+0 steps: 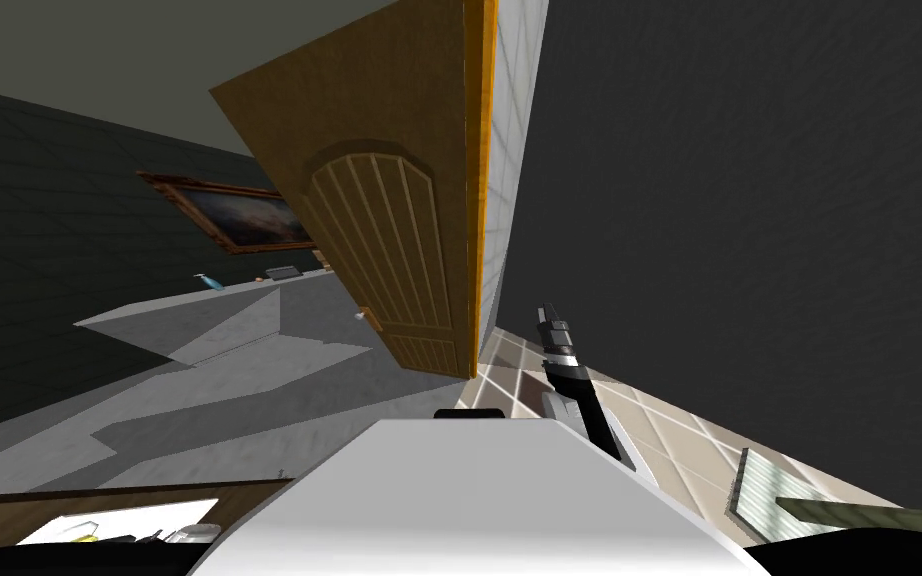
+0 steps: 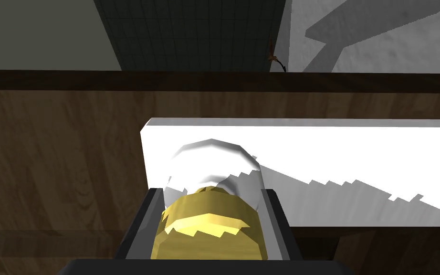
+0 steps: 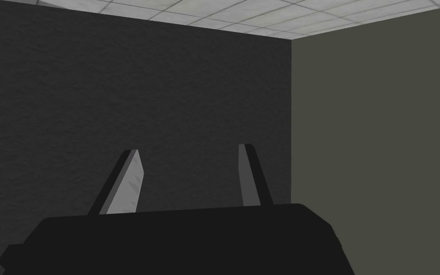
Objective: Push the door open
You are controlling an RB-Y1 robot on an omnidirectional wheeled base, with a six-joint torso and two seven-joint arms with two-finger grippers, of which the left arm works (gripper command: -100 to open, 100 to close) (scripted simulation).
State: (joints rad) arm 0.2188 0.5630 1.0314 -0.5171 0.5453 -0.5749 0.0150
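Observation:
The brown wooden door (image 1: 389,230) with an arched panel stands swung partly open, its orange edge (image 1: 479,200) turned toward me and a small handle (image 1: 364,316) low on its face. My right gripper (image 1: 547,315) is raised to the right of the door's edge, near the dark wall, apart from the door. In the right wrist view that gripper (image 3: 189,150) is open with nothing between its fingers. My left gripper (image 2: 212,191) is shut on a rounded white and yellow object (image 2: 204,224), above a white tray (image 2: 357,153) on a wooden table (image 2: 47,157).
A dark wall (image 1: 749,200) runs close on the right, with tiled floor (image 1: 669,430) and a green mat (image 1: 759,490) below it. Left of the door are a framed picture (image 1: 239,215) and a grey counter (image 1: 219,320) holding small items. The wooden table (image 1: 9,515) lies at my lower left.

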